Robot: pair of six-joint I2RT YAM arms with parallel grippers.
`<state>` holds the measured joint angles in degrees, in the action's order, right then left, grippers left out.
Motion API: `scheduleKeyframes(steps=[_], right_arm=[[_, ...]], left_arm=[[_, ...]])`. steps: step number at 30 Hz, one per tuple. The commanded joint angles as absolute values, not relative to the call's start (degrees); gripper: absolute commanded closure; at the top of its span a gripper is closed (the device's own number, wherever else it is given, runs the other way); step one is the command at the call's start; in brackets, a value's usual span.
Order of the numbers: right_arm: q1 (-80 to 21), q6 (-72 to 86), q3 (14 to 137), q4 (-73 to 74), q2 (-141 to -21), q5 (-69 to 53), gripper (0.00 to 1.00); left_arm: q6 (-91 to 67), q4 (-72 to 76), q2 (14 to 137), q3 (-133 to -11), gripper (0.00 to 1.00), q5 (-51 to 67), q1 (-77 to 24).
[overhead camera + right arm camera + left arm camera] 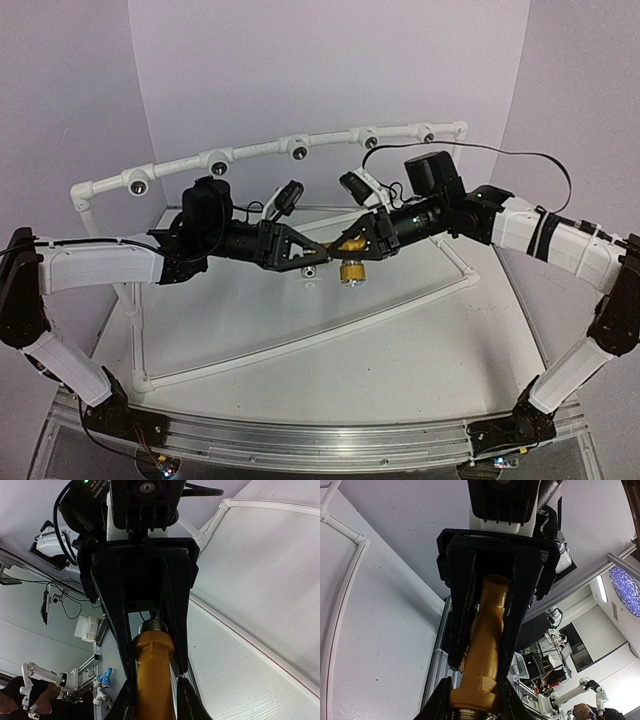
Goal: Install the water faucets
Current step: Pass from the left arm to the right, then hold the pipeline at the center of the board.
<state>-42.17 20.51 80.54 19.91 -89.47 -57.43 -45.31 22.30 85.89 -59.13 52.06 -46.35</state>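
A yellow-orange water faucet point(350, 243) with a silvery threaded end hangs in mid-air between my two arms, above the middle of the table. My left gripper point(318, 250) comes from the left and is shut on its thick hexagonal end by the thread point(470, 692). My right gripper point(360, 240) comes from the right and is shut on the same faucet point(152, 680). In the left wrist view my left gripper point(472, 702) holds the faucet base, and the right fingers point(520, 630) flank its narrow end. A brass-coloured part point(350, 272) hangs below the faucet.
A curved white pipe rail point(250, 152) with several round dark-holed sockets runs along the back. A white pipe frame point(300, 345) lies on the table below the arms, with a small white fitting point(311, 271) under the grippers. Purple walls close the back and sides.
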Motion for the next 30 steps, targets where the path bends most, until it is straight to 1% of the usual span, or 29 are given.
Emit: scheduleKeyframes(steps=[1, 3, 5, 6, 8, 12, 15, 18, 24, 27, 30], right_arm=[[-42.5, 19.5, 82.2, 25.2, -87.1, -44.8, 1.0], [-42.5, 16.1, 81.9, 31.4, -83.3, -27.3, 1.0], [-42.5, 12.3, 81.4, 35.8, -79.6, -10.7, 1.0], [-42.5, 10.3, 81.7, 37.5, -78.3, -4.7, 1.0], [-42.4, 6.6, 83.1, 41.3, -76.9, 4.9, 1.0], [-42.5, -5.0, 89.4, 47.4, -78.7, 14.6, 1.0], [-42.6, -13.7, 91.7, 47.3, -79.9, 20.5, 1.0], [-43.5, -21.9, 95.7, 48.8, -84.5, 28.2, 1.0], [-43.7, -32.4, 105.5, 45.5, -90.1, 28.2, 1.0], [-43.7, -34.2, 107.2, 44.3, -91.8, 28.3, 1.0], [-43.7, -36.9, 106.1, 42.5, -92.4, 28.3, 1.0]], left_arm=[[-39.8, 21.0, 82.6, -60.5, 0.57, 48.6, -47.0], [-35.8, 17.3, 81.0, -59.3, 0.34, 43.2, -47.0], [-32.6, 16.0, 80.1, -57.3, 0.21, 38.5, -47.1], [-31.2, 15.8, 80.4, -56.5, 0.19, 37.0, -47.2], [-28.1, 15.5, 81.5, -55.0, 0.18, 34.1, -48.0], [-22.1, 13.6, 87.9, -56.3, 0.17, 27.9, -51.2], [-16.4, 9.3, 94.3, -60.9, 0.17, 22.2, -54.9], [-10.3, 3.6, 102.7, -68.5, 0.17, 16.2, -58.0], [-1.9, -5.1, 116.8, -80.3, 0.17, 7.1, -60.9], [1.1, -5.6, 121.2, -83.5, 0.19, 4.8, -61.5], [4.1, -6.6, 125.7, -86.4, 0.22, 1.8, -62.0]])
